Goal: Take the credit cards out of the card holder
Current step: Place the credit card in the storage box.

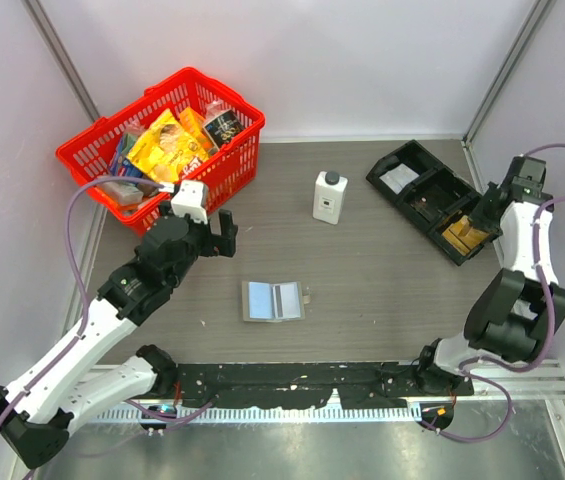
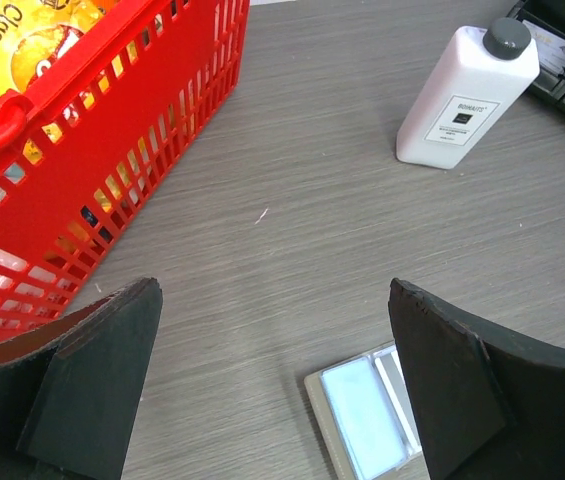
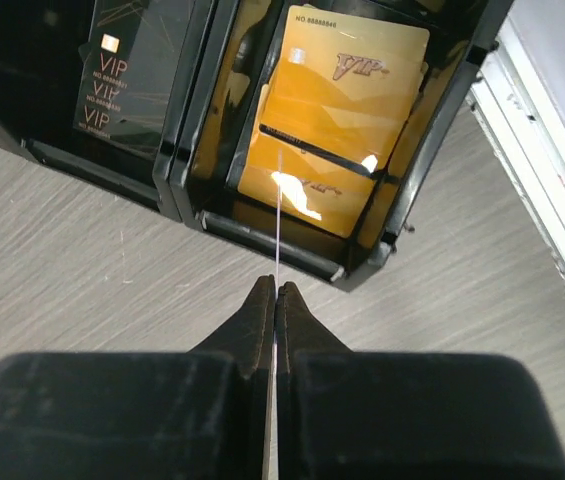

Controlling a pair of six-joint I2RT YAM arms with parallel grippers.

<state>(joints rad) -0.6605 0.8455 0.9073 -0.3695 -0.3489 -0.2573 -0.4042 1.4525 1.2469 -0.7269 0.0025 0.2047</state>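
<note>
The taupe card holder lies open on the table in front of the arms, with a light blue card in its left half and a pale grey-white card in its right. Its corner also shows in the left wrist view. My left gripper is open and empty, above the table up and left of the holder. My right gripper is shut on a thin pale card, seen edge-on, at the near edge of the black tray. From above, that gripper is over the tray's right end.
The long black tray at the back right holds gold VIP cards and black VIP cards. A white bottle stands mid-table. A red basket of packets sits back left, close to my left gripper.
</note>
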